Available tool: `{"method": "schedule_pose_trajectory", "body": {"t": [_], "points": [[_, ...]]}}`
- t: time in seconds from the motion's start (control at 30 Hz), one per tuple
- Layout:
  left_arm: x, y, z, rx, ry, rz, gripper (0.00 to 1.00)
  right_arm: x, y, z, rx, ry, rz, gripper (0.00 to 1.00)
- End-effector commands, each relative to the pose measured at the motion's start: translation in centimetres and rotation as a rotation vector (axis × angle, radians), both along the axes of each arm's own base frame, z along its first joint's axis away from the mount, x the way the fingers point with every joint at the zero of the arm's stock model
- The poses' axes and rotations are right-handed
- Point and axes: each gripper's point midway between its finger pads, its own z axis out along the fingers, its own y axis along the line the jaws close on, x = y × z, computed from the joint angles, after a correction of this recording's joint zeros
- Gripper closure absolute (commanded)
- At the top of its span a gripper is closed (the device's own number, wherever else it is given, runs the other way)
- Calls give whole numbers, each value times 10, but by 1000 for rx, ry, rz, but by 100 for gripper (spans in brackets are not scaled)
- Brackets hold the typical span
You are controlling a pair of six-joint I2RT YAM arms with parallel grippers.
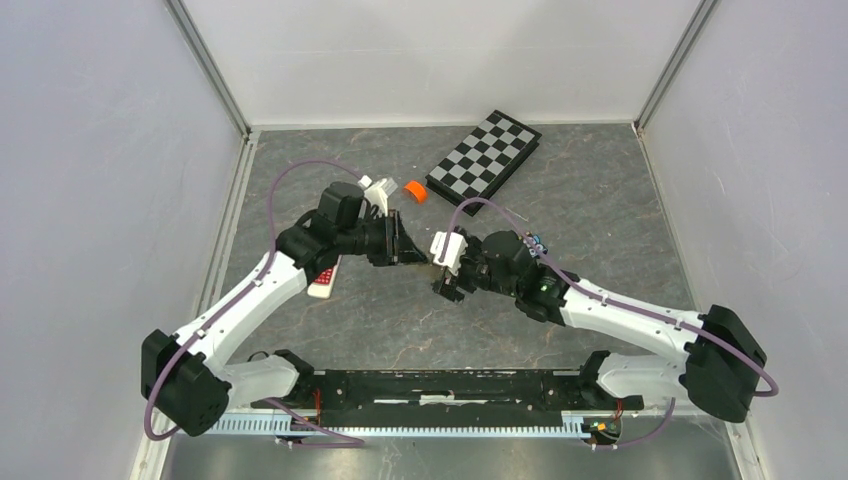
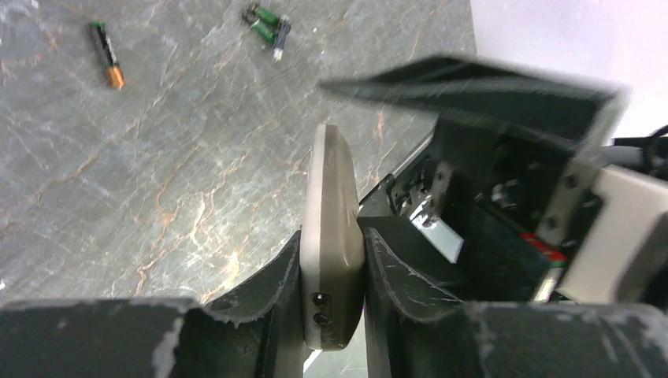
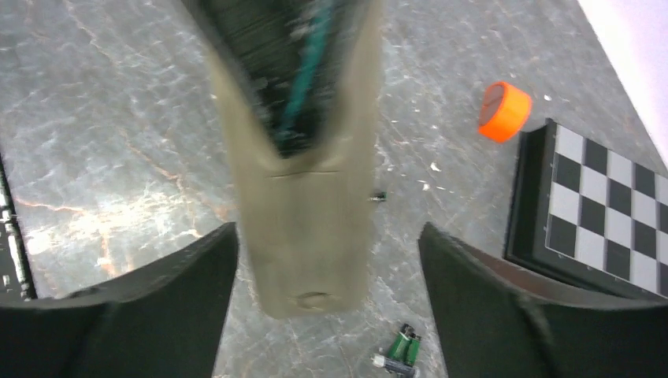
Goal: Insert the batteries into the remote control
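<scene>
A slim grey-beige remote control point(image 2: 334, 205) stands edge-on between the fingers of my left gripper point(image 2: 334, 236), which is shut on its sides. My right gripper point(image 3: 328, 228) faces it, open, with the free end of the remote control point(image 3: 303, 236) between its fingers, close to the left finger point(image 3: 189, 283) and well apart from the right one. On the table lie the batteries: one with an orange end point(image 2: 105, 53) and a green pair point(image 2: 266, 25), the pair also below the remote point(image 3: 400, 356). Both grippers point(image 1: 405, 243) point(image 1: 447, 270) meet at mid-table.
A folded chessboard point(image 1: 485, 160) lies at the back right with an orange roll point(image 1: 415, 192) to its left. A red-and-white remote point(image 1: 325, 282) lies under my left arm. Side walls bound the table.
</scene>
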Motion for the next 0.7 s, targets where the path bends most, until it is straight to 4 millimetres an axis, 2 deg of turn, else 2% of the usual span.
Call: {"method": "schedule_pose_trajectory", "body": {"t": [0.0,0.2,0.3,0.43,0.57,0.67], "points": [[2,2,-10,-33,1,48,98,16,-11,33,157,34,-204,2],[6,-1,-44,-83,25,92,98,-6,-28,39,431,340,-366,4],[9,-3,-62,-112,45,136,98,-10,-32,29,534,522,-479,15],[11,-4,-75,-164,56,181,98,-15,-29,-3,589,741,-599,37],[10,0,-89,-149,71,211,98,-19,-21,-29,637,874,-640,55],[8,6,-104,-107,81,224,98,-21,-15,-41,681,926,-629,63]]}}
